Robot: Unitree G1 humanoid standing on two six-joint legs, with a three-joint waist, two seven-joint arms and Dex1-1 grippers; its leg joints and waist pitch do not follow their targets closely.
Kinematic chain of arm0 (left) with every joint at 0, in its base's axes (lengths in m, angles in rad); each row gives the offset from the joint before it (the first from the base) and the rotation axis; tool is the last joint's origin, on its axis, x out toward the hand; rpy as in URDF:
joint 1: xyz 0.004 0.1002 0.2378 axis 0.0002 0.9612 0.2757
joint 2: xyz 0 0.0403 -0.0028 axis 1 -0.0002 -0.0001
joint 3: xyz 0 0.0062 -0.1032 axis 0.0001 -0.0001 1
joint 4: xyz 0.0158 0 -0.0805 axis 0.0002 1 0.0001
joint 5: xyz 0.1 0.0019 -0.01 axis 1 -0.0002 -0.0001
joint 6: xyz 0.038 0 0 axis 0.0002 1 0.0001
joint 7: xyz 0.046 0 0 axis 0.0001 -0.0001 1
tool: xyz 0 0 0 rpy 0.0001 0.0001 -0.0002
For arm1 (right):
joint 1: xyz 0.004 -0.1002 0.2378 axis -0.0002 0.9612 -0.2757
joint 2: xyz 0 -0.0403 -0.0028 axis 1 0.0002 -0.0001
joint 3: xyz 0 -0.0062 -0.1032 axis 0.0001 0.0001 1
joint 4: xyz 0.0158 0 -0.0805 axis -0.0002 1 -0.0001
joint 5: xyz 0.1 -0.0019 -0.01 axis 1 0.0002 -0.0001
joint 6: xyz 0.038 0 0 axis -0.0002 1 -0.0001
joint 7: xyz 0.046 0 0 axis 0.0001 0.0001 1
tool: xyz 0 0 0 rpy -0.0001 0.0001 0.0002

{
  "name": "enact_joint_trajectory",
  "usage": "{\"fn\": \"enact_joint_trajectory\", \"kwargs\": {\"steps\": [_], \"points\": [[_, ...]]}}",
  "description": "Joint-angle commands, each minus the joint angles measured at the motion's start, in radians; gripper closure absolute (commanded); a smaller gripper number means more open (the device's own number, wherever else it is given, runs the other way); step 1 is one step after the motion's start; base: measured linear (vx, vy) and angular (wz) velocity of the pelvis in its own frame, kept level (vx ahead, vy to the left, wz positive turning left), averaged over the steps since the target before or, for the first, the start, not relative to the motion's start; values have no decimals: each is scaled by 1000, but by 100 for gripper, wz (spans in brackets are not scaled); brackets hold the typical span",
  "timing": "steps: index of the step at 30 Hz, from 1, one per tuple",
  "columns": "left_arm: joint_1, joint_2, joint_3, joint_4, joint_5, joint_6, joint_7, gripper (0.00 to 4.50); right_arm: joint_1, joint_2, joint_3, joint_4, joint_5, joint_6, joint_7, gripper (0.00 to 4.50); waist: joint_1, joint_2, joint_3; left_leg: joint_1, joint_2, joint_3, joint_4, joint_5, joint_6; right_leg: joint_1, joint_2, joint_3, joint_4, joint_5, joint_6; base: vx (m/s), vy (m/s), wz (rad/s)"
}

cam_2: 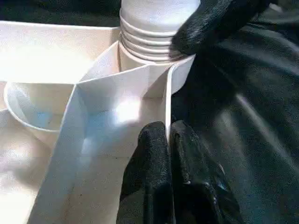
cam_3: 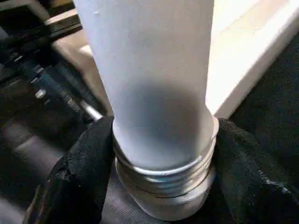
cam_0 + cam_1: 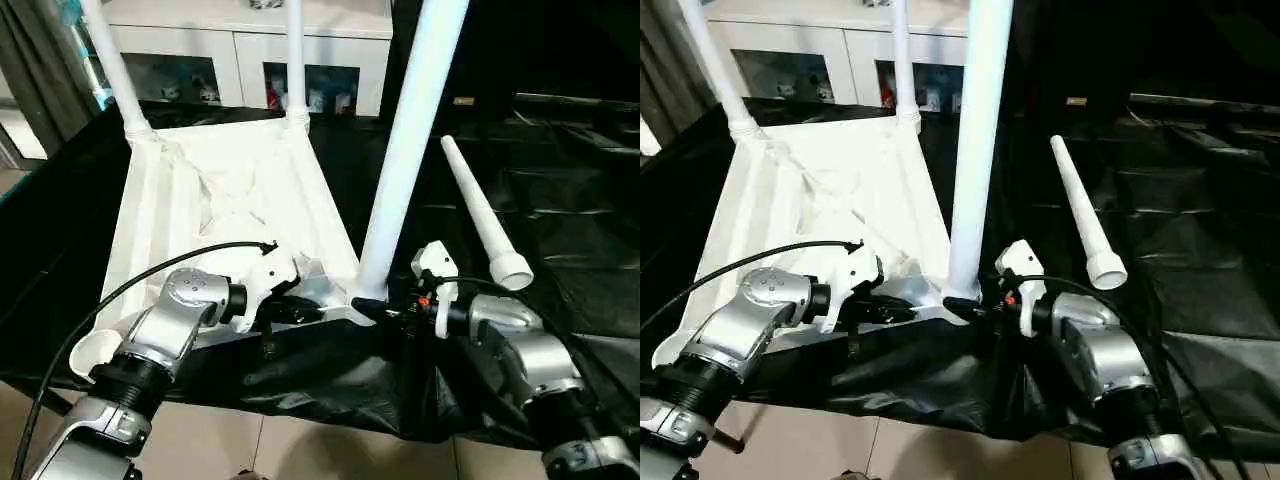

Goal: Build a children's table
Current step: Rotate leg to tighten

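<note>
Upturned table top [image 3: 200, 200]: two far legs fitted; third leg [image 3: 410, 150], threads showing, between right jaws [image 2: 161, 154]; fourth leg [image 3: 485, 220] loose beyond them. Left jaws [image 1: 168, 154] pinch the rim.

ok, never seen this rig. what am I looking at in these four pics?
A humanoid robot with two arms is building a small table. The two wide pictures come from its head camera, looking down at the work. The two close-ups come from cameras on its wrists. The white table top lies upside down on a black cloth, with two legs standing at its far corners. The left gripper pinches the top's near rim, jaws shut. The right gripper grips a third leg at its threaded base in a near corner. A fourth leg lies loose on the cloth.
</note>
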State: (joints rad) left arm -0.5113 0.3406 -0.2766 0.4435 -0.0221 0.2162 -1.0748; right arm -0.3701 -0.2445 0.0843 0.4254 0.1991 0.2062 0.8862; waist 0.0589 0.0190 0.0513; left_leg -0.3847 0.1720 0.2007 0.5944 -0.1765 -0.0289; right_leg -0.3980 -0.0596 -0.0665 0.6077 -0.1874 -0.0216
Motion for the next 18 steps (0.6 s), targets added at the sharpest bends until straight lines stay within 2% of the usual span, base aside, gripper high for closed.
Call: {"fn": "enact_joint_trajectory", "kwargs": {"steps": [1, 3, 4, 5, 6, 8, 9, 10, 11, 12, 13, 14, 15, 18], "points": [[-37, -71, 5, 43, 13, 12, 109, 450, 6, 59, 15, 48, -36, -8, -122, 167, 1, -6, -56, 24, 68, -37, -73, -246, 23, 36, -100, 58, -92, -330, -185, 0, 0, 0], [-48, -86, 9, 60, 20, 14, 138, 450, 5, 72, 13, 60, -48, -14, -154, 168, -1, -7, -52, 29, 65, -35, -73, -274, 12, 29, -99, 57, -101, -382, -173, 0, 0, 0], [-78, -128, 11, 105, 39, 23, 211, 450, -8, 115, 5, 105, -81, -24, -267, 168, 0, -2, -53, 27, 66, -41, -76, -282, 3, 33, -101, 57, -101, -412, -159, 0, 0, 0], [-79, -131, 11, 107, 40, 24, 216, 450, -9, 117, 4, 108, -82, -24, -274, 169, -3, -2, -50, 31, 66, -39, -77, -298, -1, 26, -99, 57, -106, -426, -155, 0, 0, 0], [-102, -163, 17, 139, 49, 39, 276, 450, -25, 151, -10, 144, -98, -21, -368, 169, -8, -5, -48, 34, 63, -43, -78, -327, -15, 26, -98, 54, -108, -463, -149, 0, 0, 0], [-140, -222, 33, 189, 55, 57, 372, 450, -56, 210, -32, 197, -110, -24, -495, 169, -11, 4, -50, 34, 62, -48, -78, -346, -28, 26, -103, 53, -112, -497, -137, 0, 0, 0], [-151, -243, 37, 205, 55, 59, 397, 450, -68, 231, -39, 214, -109, -30, -528, 169, -13, 1, -49, 36, 61, -47, -78, -356, -28, 24, -101, 52, -116, -509, -130, 0, 0, 0], [-161, -262, 39, 217, 54, 58, 413, 450, -79, 252, -45, 225, -98, -35, -537, 169, -15, 4, -50, 36, 61, -49, -79, -364, -28, 26, -103, 52, -117, -506, -126, 0, 0, 0], [-169, -277, 41, 230, 56, 52, 422, 450, -89, 269, -53, 234, -88, -43, -539, 169, -15, 2, -51, 34, 61, -49, -80, -363, -21, 28, -101, 52, -118, -490, -125, 0, 0, 0], [-171, -282, 40, 233, 56, 48, 421, 450, -93, 275, -56, 235, -81, -45, -534, 169, -14, 4, -52, 35, 61, -48, -79, -360, -15, 27, -102, 52, -119, -480, -126, 0, 0, 0], [-173, -287, 38, 236, 56, 43, 421, 450, -97, 280, -60, 236, -76, -48, -529, 114, -13, 4, -53, 33, 61, -47, -80, -346, -5, 29, -102, 53, -118, -452, -130, 0, 0, 0], [-173, -287, 38, 236, 56, 43, 421, 450, -97, 280, -60, 236, -76, -48, -529, 100, -13, 4, -54, 32, 62, -47, -81, -341, -1, 31, -101, 53, -116, -437, -134, 0, 0, 0], [-172, -288, 33, 240, 61, 31, 415, 450, -100, 277, -59, 226, -67, -52, -494, 100, -13, 10, -52, 32, 64, -47, -83, -347, 1, 30, -100, 53, -115, -424, -140, 0, 0, 0], [-162, -274, 25, 229, 62, 21, 380, 450, -95, 248, -42, 211, -76, -66, -440, 71, -14, 10, -52, 35, 64, -47, -85, -367, 1, 33, -101, 53, -116, -423, -147, 0, 0, 0]]}}
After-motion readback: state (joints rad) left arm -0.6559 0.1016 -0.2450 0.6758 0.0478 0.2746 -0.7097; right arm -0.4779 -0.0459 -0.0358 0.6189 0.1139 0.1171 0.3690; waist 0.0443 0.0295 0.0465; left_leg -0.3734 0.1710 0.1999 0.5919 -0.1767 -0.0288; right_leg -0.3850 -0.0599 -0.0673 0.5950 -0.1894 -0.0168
